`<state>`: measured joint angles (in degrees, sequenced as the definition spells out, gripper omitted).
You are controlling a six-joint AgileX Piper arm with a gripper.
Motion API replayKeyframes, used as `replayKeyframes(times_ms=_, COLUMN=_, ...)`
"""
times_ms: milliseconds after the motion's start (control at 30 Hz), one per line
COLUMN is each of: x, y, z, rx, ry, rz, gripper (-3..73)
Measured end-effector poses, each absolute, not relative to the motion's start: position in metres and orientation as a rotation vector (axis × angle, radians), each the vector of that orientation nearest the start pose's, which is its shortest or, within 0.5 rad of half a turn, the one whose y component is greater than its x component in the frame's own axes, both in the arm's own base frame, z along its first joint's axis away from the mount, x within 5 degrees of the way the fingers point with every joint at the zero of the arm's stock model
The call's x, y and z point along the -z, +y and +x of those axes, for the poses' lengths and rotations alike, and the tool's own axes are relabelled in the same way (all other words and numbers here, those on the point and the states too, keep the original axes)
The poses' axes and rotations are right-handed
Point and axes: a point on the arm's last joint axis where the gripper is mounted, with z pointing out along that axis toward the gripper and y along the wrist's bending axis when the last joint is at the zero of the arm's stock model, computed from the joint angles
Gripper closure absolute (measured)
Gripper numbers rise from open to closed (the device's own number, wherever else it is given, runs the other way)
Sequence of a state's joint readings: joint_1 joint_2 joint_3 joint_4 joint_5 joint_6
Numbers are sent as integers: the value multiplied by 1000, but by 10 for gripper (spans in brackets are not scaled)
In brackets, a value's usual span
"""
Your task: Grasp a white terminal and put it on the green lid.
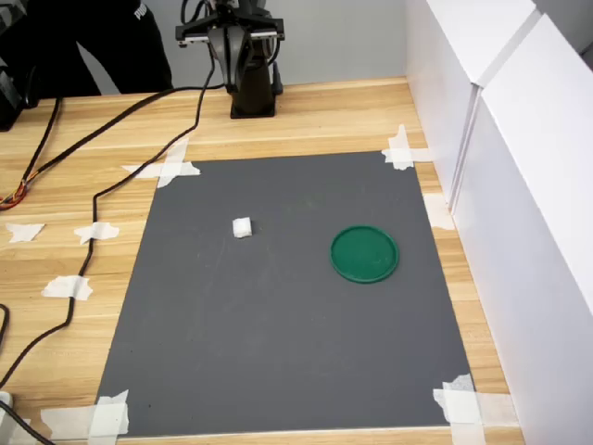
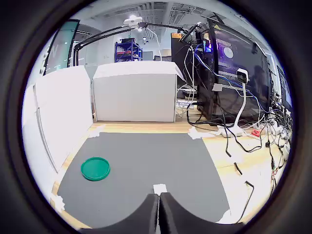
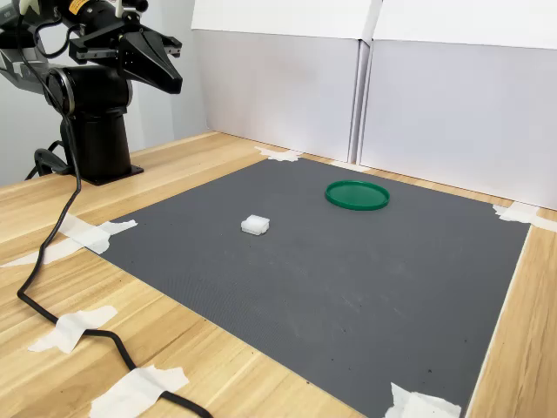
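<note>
The white terminal (image 1: 242, 227) is a tiny blocky piece lying on the dark grey mat (image 1: 278, 352), left of centre in the first exterior view. It also shows in the second exterior view (image 3: 255, 225). The green lid (image 1: 364, 253) lies flat on the mat, apart from the terminal, and appears in the second exterior view (image 3: 357, 194) toward the white walls. My gripper (image 3: 172, 83) hangs high beside the arm's base, far from both, with its jaws together and empty. In the wrist view the gripper (image 2: 158, 196) points toward the terminal (image 2: 159, 189), with the lid (image 2: 95, 168) off to one side.
White foam walls (image 1: 519, 139) border the mat along the first exterior view's right. A black cable (image 1: 88, 241) trails over the wooden table on the first exterior view's left. White tape strips (image 1: 167, 170) hold the mat corners. The arm's black base (image 3: 96, 131) stands behind the mat.
</note>
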<state>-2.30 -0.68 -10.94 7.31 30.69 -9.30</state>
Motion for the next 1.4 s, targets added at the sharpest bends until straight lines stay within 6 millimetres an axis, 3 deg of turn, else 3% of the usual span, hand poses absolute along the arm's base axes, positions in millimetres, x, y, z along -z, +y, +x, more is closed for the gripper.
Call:
replayKeyframes(times_ms=533, x=-234, y=4, z=44, rx=4, ry=1848, rz=-57, gripper=711)
replayKeyframes(times_ms=1033, x=-281, y=-1, z=104, rx=55, ry=2168, rz=-121, gripper=711)
replayKeyframes(times_ms=1400, x=-272, y=-7, z=146, rx=161, ry=2497, rz=-333, gripper=707)
